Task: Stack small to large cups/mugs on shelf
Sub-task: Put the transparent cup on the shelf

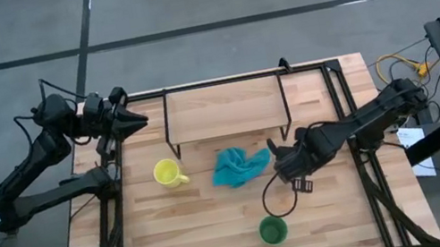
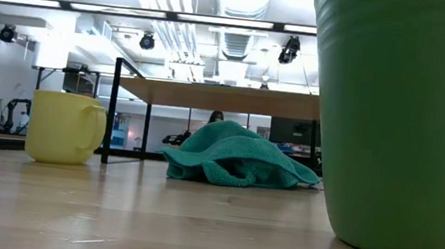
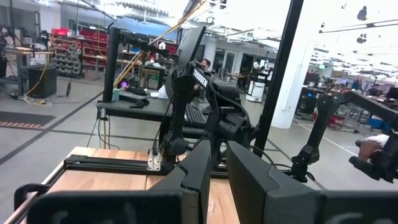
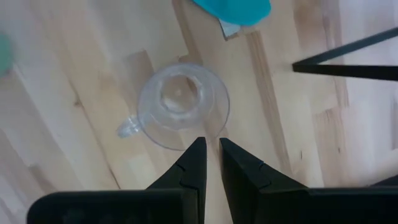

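The small clear glass cup (image 4: pixel 183 106) stands upright on the table, its little handle (image 4: pixel 127 129) off to one side; in the high view my right arm hides it. My right gripper (image 4: pixel 211 144) (image 1: pixel 287 166) is shut and hangs above the cup's rim, beside the teal cloth (image 1: pixel 238 166). The yellow mug (image 1: pixel 168 173) (image 2: pixel 64 129) stands left of the cloth. The green cup (image 1: pixel 272 230) (image 2: pixel 397 118) stands near the table's near edge. The wooden shelf (image 1: pixel 225 109) (image 2: pixel 217 97) stands at the far edge. My left gripper (image 1: pixel 133 120) (image 3: pixel 217 155) is shut and raised by the shelf's left end. My right gripper's shut fingertips (image 4: pixel 198 149) show over the glass cup's rim (image 4: pixel 214 127), pointing down from above. I cannot tell whether they touch it. The cup stands on its base on the table.
The teal cloth (image 2: pixel 236 155) lies crumpled in front of the shelf, between the yellow mug and my right gripper. Black frame rails (image 1: pixel 116 205) run along both table sides. My right arm's own black cable (image 1: pixel 271 196) loops out from its wrist above the table.
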### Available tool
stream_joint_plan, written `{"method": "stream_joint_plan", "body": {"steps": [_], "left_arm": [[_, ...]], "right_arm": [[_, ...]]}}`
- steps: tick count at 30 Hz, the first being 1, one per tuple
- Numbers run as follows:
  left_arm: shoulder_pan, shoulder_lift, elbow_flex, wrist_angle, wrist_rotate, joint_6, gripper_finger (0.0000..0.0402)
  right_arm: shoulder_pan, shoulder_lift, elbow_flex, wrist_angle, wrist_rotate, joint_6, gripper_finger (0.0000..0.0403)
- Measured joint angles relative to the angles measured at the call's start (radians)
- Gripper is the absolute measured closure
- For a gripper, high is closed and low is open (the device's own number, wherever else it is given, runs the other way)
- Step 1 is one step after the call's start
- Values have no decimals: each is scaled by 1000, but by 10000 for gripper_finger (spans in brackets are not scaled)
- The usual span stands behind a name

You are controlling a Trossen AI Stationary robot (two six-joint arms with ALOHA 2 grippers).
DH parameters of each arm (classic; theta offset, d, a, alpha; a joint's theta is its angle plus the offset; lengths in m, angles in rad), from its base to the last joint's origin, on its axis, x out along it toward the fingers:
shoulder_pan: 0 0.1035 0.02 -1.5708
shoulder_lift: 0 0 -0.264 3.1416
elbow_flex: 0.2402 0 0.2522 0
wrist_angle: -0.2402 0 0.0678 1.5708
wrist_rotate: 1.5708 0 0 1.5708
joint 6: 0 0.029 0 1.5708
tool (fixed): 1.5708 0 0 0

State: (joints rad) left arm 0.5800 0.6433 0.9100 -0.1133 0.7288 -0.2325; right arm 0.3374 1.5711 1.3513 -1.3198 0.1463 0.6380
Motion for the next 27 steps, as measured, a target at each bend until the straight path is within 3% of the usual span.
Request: {"method": "stream_joint_plan", "body": {"steps": [15, 27], "left_arm": [[0, -3, 0, 0, 0, 3, 362], [0, 64, -1, 0, 0, 3, 362]], "right_arm": [[-11, -11, 58, 22, 1, -65, 361], [-18, -9, 96, 21, 3, -10, 286]]}}
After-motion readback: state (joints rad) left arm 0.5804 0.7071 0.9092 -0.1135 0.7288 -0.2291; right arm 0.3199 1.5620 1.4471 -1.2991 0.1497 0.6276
